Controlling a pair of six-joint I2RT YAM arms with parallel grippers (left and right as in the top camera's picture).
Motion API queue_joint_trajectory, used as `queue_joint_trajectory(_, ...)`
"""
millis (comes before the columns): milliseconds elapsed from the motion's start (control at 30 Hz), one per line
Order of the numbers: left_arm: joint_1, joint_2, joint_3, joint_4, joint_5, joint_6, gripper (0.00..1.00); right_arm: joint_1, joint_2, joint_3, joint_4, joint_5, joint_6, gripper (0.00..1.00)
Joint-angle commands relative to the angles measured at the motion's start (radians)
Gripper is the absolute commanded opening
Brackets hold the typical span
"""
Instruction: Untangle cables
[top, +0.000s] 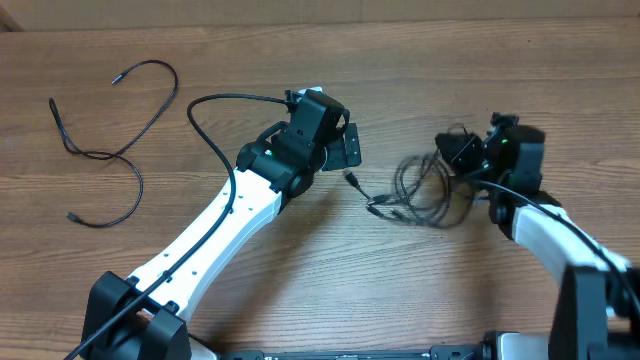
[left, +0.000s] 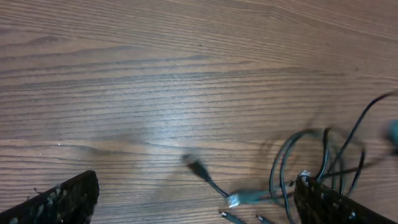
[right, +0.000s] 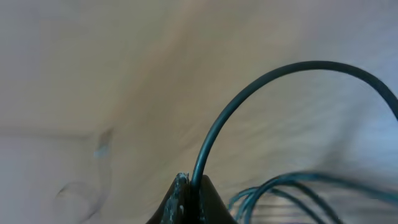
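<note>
Wood-grain worktop (top: 300, 60) carries the cables in two places. One cable (top: 100, 155) lies alone in loose curves at the far left, well apart from the rest, while the tangle (top: 415, 190) is spread in overlapping loops right of centre, between the two arms. The left gripper (top: 350, 150) is spread wide just left of the tangle, with nothing gripped by its fingers (left: 62, 199); a small plug (left: 196, 167) is seen on the wood below it. The right gripper (top: 458, 152) is pressed together at the tangle's right edge, pinching one strand (right: 311, 63), which arches away from the fingertips.
</note>
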Motion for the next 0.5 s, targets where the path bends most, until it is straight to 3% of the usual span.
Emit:
queue_joint_trajectory(0, 0.001, -0.002, 0.000, 0.016, 0.058, 0.032, 1.00, -0.010, -0.161, 0.093, 0.003, -0.277, -0.045, 0.04)
queue_joint_trajectory(100, -0.001, 0.002, 0.000, 0.070, 0.196, 0.120, 1.00, -0.003, -0.250, 0.102, 0.003, -0.333, -0.046, 0.04)
queue_joint_trajectory(233, -0.003, 0.024, -0.001, 0.168, 0.492, 0.306, 0.99, 0.017, -0.326, 0.102, -0.063, -0.351, -0.117, 0.04)
queue_joint_trajectory(367, -0.004, 0.076, -0.001, 0.174, 0.531, 0.314, 1.00, 0.020, -0.375, 0.105, -0.062, -0.357, -0.119, 0.04)
queue_joint_trajectory(467, -0.011, 0.143, -0.001, 0.199, 0.535, 0.282, 1.00, 0.021, -0.405, 0.112, -0.018, -0.378, -0.041, 0.04)
